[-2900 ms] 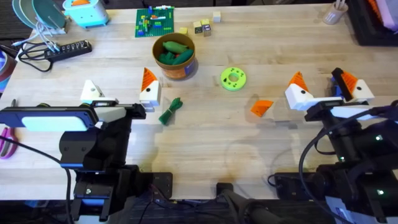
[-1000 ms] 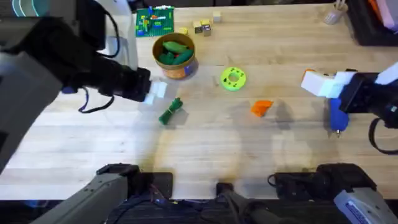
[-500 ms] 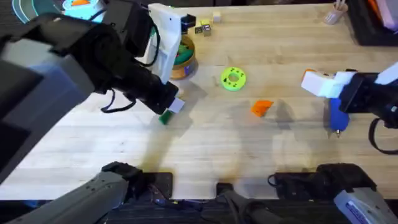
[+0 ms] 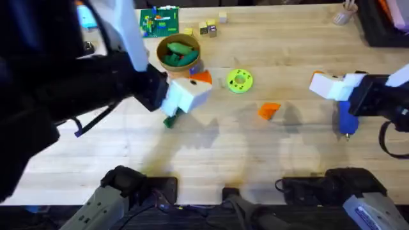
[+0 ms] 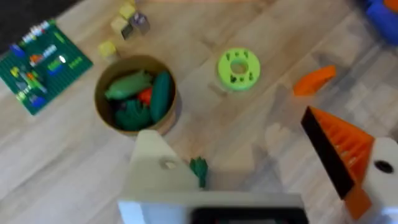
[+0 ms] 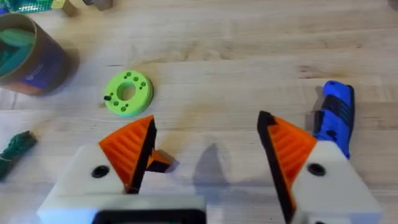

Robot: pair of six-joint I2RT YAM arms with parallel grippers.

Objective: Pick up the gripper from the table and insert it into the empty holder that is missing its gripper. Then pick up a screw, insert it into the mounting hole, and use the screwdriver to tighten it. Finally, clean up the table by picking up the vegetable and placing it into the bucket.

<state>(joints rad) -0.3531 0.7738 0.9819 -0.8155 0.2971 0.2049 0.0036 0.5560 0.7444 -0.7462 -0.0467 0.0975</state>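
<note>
The small orange gripper wedge (image 4: 269, 110) lies flat on the table, right of centre; it also shows in the left wrist view (image 5: 314, 79). My left gripper (image 4: 192, 89) hangs open above the table just in front of the bucket (image 4: 179, 56). One of its fingers is the bare white holder (image 5: 158, 171); the other carries an orange pad (image 5: 345, 149). The green vegetable (image 4: 170, 120) lies partly under it. At the right, my right gripper (image 4: 323, 83) is open with nothing in it, and the blue screwdriver (image 4: 347, 118) lies beside it.
A lime-green disc (image 4: 239, 81) sits between the bucket and the wedge. A green brick plate (image 4: 158, 22) and small blocks (image 4: 209, 25) lie at the back. The left arm looms large and dark over the table's left half.
The left arm has risen from its rest and swung right, over the vegetable, toward the table's middle. The right arm also lifted earlier and has held still for the last second.
</note>
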